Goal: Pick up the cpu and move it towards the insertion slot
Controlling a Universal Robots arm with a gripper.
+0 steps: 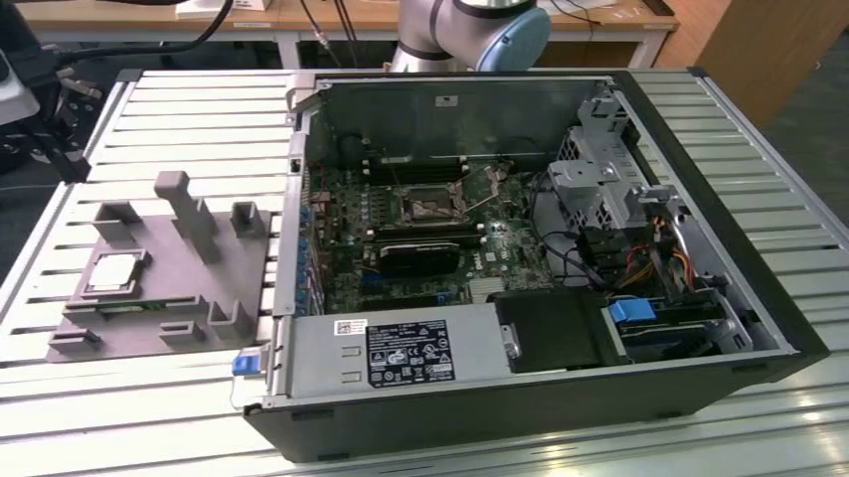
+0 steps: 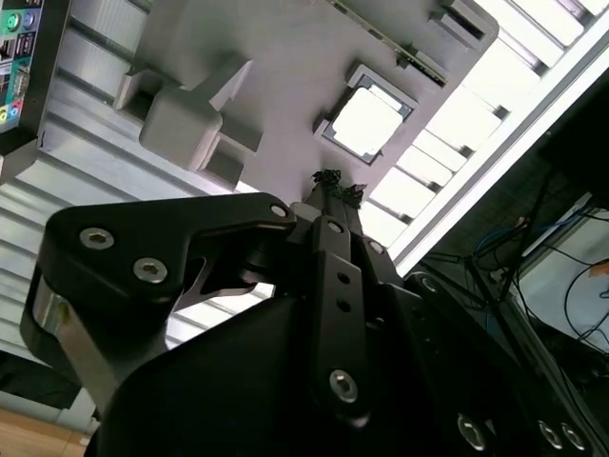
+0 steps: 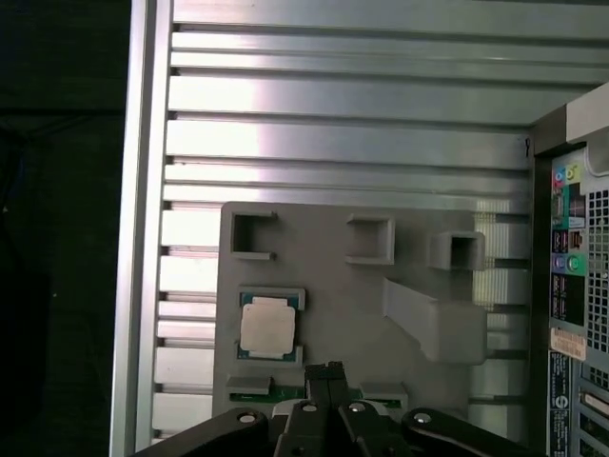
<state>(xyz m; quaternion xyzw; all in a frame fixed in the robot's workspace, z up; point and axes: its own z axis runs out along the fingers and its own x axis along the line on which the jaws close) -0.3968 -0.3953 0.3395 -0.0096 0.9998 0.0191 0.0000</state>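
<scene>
Silvery square cpu (image 1: pixel 117 270) sits in grey plastic fixture plate (image 1: pixel 159 288), grey upright posts (image 1: pixel 179 204) just beside. Black gripper (image 3: pixel 328 369) hovers near it, claw pressed together, empty.

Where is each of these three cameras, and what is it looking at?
Exterior view: off the arm, looking down on the case, slot and fixture; the arm shows.
First wrist view: on the arm, looking down on the cpu; gripper shows.
Second wrist view: on the arm, looking along the gripper at the cpu.
All share the cpu in the fixture.
</scene>
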